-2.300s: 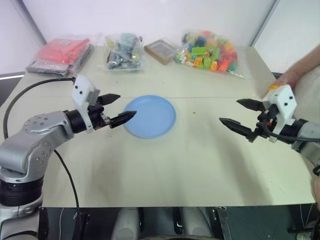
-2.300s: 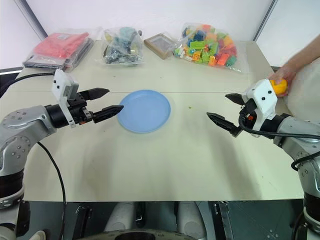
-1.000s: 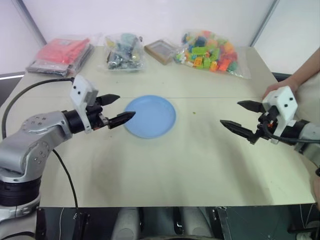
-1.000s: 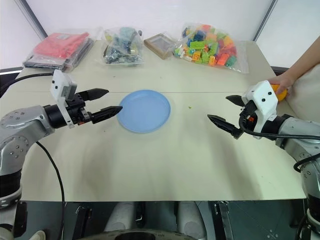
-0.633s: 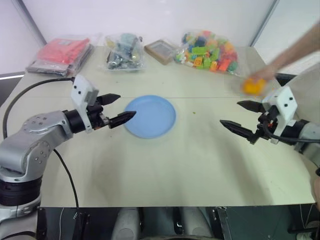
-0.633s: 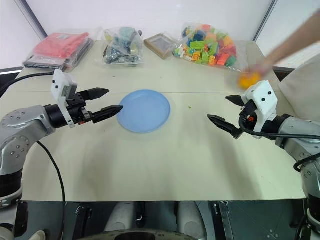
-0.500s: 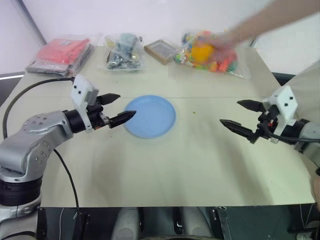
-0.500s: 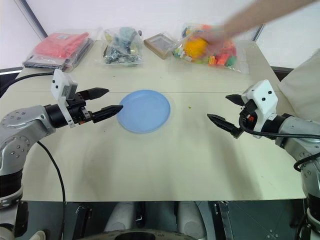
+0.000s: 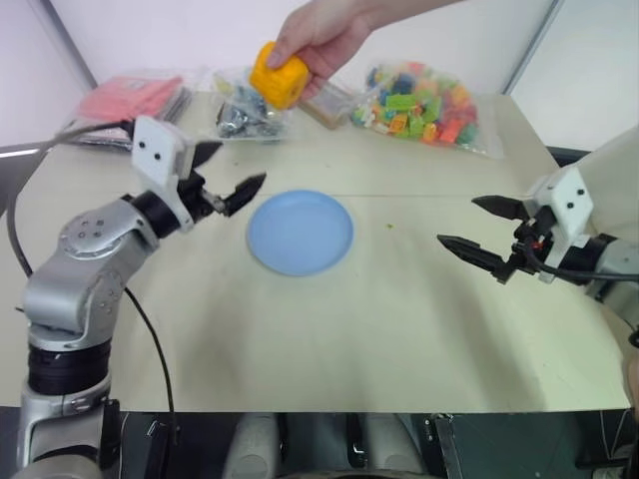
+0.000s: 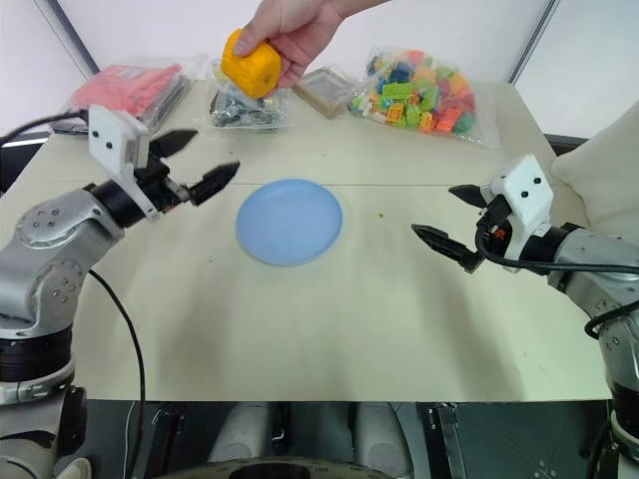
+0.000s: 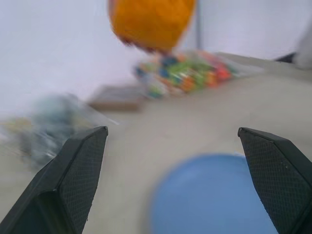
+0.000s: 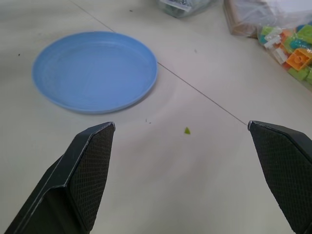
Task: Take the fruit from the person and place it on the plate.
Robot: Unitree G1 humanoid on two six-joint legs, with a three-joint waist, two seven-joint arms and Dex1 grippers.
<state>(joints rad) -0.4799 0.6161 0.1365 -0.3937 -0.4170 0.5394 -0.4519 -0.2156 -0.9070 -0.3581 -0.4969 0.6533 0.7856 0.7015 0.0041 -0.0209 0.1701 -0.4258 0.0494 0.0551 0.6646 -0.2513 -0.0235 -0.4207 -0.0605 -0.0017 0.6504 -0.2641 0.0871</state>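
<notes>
While the beige table point(image 9: 329, 329) stretches across the whole scene, its far edge carries a row of bags: a red packet point(image 9: 135, 100) at far left, a clear bag of dark parts point(image 9: 240, 110) beside it, a small brown box point(image 9: 324, 103), and a clear bag of multicoloured blocks point(image 9: 424, 110) at far right. Near the table's middle, a little to the left, lies the plate point(image 9: 300, 232), light blue and bare. Left of it hovers the left gripper point(image 9: 222, 172), raised off the table and angled up toward the far side, its fingers point(image 9: 245, 190) spread wide with nothing between them. On the right side, well apart from the plate, the right gripper point(image 9: 484, 232) hangs well above the table and points left toward the middle, fingers likewise wide and empty. Above the far left part of the table, a person's hand point(image 9: 324, 35) reaches in from the top, holding the fruit point(image 9: 279, 76) in its fingertips. This yellow-orange fruit hangs in the air above the bag of dark parts, higher than the left gripper and apart from it.
</notes>
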